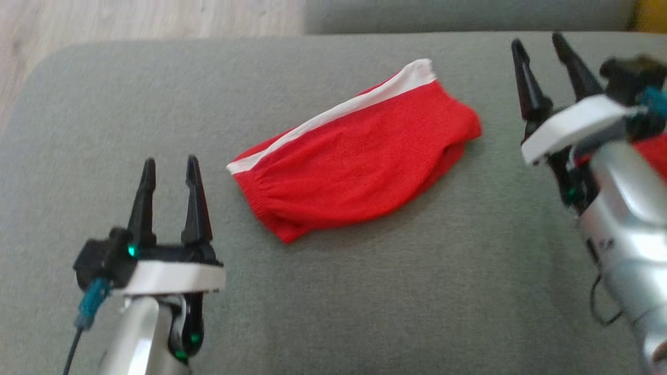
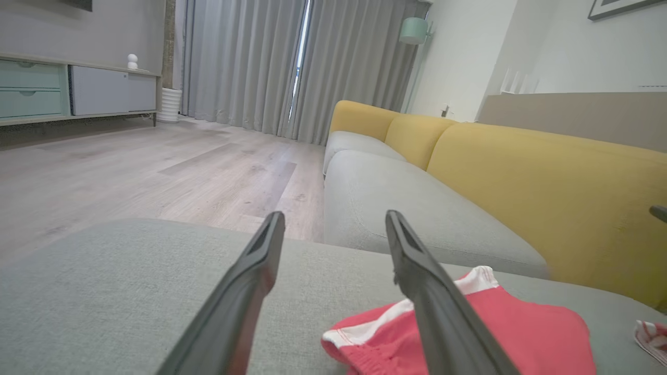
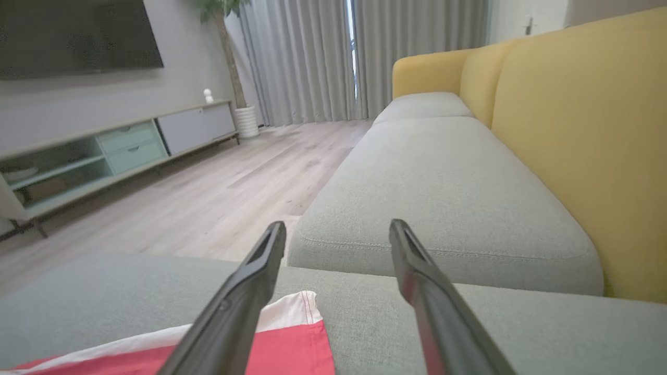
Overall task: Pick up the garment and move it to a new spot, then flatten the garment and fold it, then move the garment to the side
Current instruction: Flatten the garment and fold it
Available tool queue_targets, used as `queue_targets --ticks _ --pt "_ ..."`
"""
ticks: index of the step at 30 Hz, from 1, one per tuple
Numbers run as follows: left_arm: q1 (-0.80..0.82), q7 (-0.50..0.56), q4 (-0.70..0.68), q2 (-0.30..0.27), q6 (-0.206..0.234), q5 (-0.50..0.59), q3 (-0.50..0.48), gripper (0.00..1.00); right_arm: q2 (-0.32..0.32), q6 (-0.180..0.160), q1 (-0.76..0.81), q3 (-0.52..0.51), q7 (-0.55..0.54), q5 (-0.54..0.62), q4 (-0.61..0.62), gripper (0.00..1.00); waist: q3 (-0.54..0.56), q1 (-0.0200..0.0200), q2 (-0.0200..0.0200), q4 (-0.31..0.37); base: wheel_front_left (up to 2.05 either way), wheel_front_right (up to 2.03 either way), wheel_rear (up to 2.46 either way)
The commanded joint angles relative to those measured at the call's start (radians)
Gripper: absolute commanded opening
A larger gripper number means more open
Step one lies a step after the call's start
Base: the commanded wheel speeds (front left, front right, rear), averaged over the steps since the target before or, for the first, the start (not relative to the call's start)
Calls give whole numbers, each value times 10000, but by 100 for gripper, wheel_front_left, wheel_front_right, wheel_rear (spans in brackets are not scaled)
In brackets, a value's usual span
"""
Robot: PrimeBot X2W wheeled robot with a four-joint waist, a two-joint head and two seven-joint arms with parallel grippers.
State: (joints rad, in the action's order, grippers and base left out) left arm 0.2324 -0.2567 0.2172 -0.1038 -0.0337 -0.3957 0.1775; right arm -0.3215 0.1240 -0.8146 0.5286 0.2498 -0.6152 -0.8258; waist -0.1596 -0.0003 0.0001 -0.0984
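Lying on grey cushion (image 1: pixel 365 291): red garments (image 1: pixel 359 156) | wood floor (image 2: pixel 156 166) | grey curtains (image 2: pixel 250 62)

2 garments (image 1: pixel 359 156), 2 tools (image 1: pixel 171 161) (image 1: pixel 537 39)

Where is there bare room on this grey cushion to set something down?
The near strip of the cushion, between the left gripper and the right arm, is bare; so is the far-left corner. The red garment crowds the middle.
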Motion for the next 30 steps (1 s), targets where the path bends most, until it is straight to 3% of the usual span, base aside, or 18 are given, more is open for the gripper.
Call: queue_targets --ticks 1,5,12,20,30 --pt "-34 -51 -463 -61 69 174 -428 100 327 67 569 -621 114 358 581 100 466 3 -1 426 0 0 0" --pt "-697 -51 -588 130 52 303 -465 100 1227 67 2339 -2264 117 1325 1638 100 797 3 -1 574 0 0 0" --pt "-1707 -51 -626 369 -234 620 -622 100 2512 67 5259 -3740 118 2878 3685 100 1175 3 -1 734 0 0 0" --pt "-2133 -51 -680 515 -419 673 -978 100 2706 67 6844 -4064 119 3396 4920 100 1241 3 -1 720 0 0 0" --pt "-1758 -51 -709 533 -520 722 -704 100 2711 67 6897 -4275 83 3331 5273 100 753 3 -1 357 0 0 0"
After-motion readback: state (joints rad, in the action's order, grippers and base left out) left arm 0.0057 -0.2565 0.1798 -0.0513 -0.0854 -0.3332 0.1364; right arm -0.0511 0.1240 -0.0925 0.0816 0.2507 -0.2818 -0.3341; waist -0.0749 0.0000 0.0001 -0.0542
